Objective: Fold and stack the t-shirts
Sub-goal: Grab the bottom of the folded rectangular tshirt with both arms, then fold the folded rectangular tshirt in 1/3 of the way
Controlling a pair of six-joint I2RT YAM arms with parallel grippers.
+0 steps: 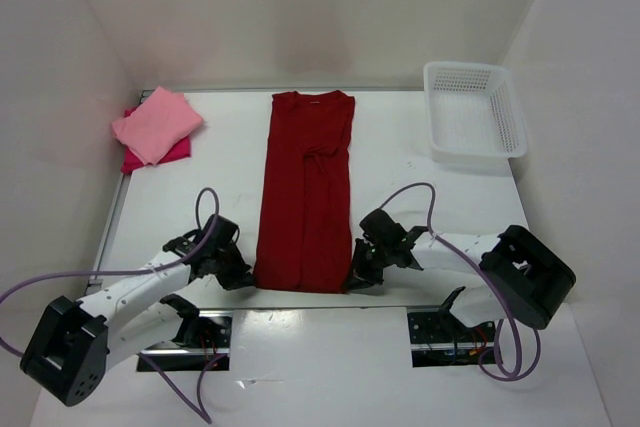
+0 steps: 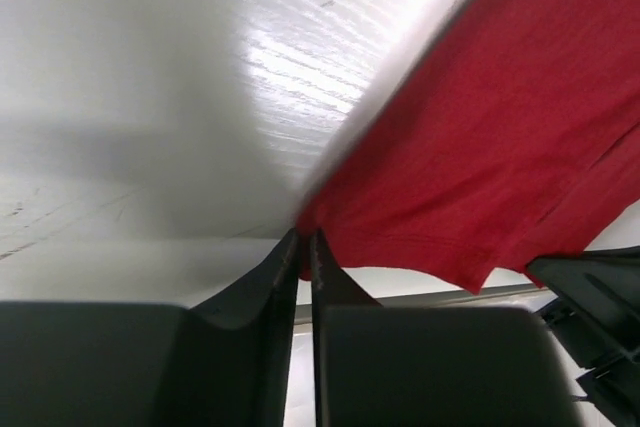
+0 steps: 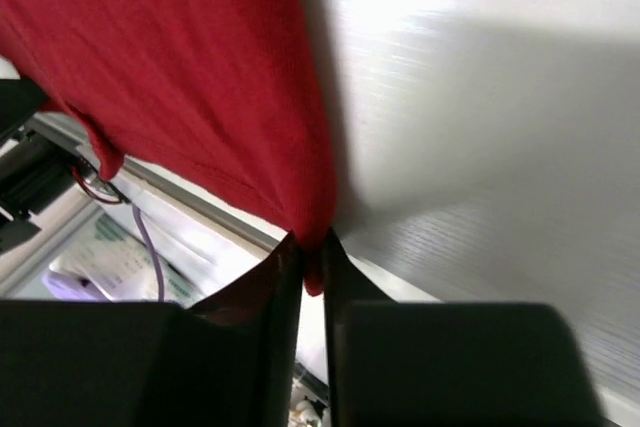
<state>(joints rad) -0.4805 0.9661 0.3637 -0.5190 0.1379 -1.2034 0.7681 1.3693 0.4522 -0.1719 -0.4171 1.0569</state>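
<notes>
Low at the counter's [image 1: 225, 167] near edge, both arms reach inward. The left hand [image 1: 245, 275] pinches the dark crimson t-shirt's [image 1: 305, 197] near left corner and the right hand [image 1: 357, 279] its near right corner, jaws closed tight on cloth. The shirt lies lengthwise mid-counter.

readable text: none | brands, numbers, signs: none legible | only candidate: pale sheet [image 3: 92, 245] with greenish print, seen in the right wrist view below the worktop [image 3: 480, 147] edge | status: too blurred to make out any letter or figure
</notes>
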